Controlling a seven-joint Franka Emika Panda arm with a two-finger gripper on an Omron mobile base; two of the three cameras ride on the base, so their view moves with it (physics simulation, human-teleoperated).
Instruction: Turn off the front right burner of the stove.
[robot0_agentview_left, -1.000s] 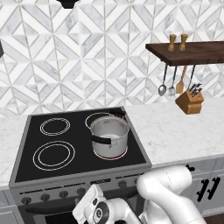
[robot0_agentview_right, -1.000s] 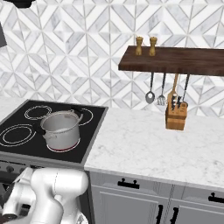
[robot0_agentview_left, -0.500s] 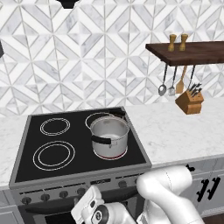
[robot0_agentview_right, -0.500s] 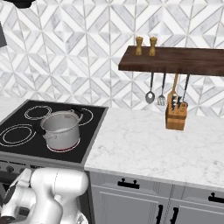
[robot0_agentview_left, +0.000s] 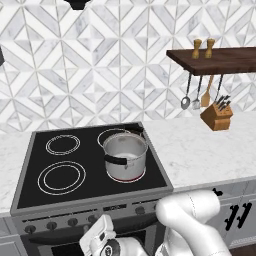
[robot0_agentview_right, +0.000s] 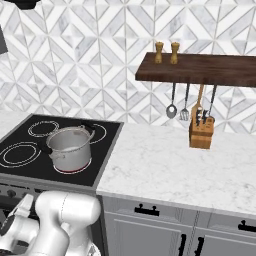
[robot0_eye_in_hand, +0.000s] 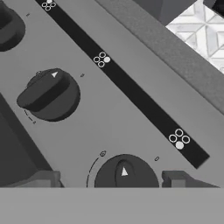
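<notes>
Hovering close against the grey steel front of the stove (robot0_agentview_left: 95, 165), the two-finger gripper (robot0_eye_in_hand: 113, 178) has one small dark round knob (robot0_eye_in_hand: 126, 171) right between its fingertips (robot0_eye_in_hand: 43, 179). The fingertips stand on either side of that knob with clear gaps, so the claw is spread and grips nothing. A white pointer mark shows on the knob's face. A second dark knob (robot0_eye_in_hand: 48, 94) sits further along the panel, apart from the first and turned at a slant. A thin black strip (robot0_eye_in_hand: 122, 83) with small white four-dot burner symbols runs along the panel beside both knobs.

On the stove's flat black glass top, the front right burner (robot0_agentview_left: 127, 175) lies at the corner nearest the marble counter (robot0_agentview_left: 200, 150), and a thin red glow shows at its rim. A shiny steel pot with a dark handle (robot0_agentview_left: 125, 155) stands on that burner and covers most of it. From the right base view the same pot (robot0_agentview_right: 70, 147) sits over the red-rimmed zone (robot0_agentview_right: 75, 167). To the left of the pot on the stove, two white-ringed circles (robot0_agentview_left: 62, 177) show no glow.

Beyond the stove, on the counter, a wooden knife block (robot0_agentview_right: 201, 135) stands under a dark wooden shelf (robot0_agentview_right: 200, 70) that carries two small wooden shakers (robot0_agentview_right: 166, 52).
</notes>
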